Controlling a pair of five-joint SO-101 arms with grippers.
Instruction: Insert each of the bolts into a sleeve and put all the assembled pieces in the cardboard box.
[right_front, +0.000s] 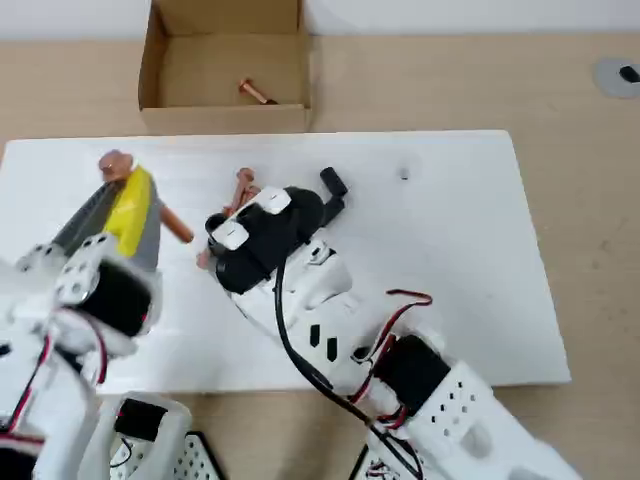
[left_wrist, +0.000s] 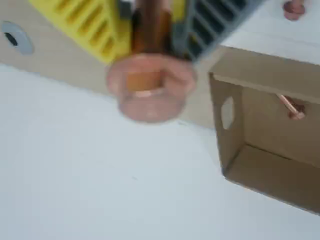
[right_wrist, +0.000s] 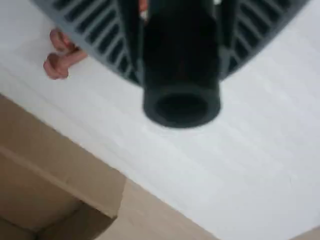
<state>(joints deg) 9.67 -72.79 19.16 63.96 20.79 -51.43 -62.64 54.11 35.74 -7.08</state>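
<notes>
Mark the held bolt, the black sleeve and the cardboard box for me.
held bolt (left_wrist: 150, 92): left wrist view, on its flanged head.
black sleeve (right_wrist: 182, 65): right wrist view, on its outer wall.
cardboard box (right_front: 222, 118): high view, on the wall nearest the arms.

Bright, even, diffuse light from overhead falls across the bench (right_front: 585, 210). The white board (right_front: 450, 250) glows pale, with no hard glare. Shadows are faint and soft-edged, gathered under the arms (right_front: 310, 290) toward six and eight o'clock. At eleven o'clock, the cardboard box (right_front: 225, 75) is slightly shaded along its inner walls.
</notes>
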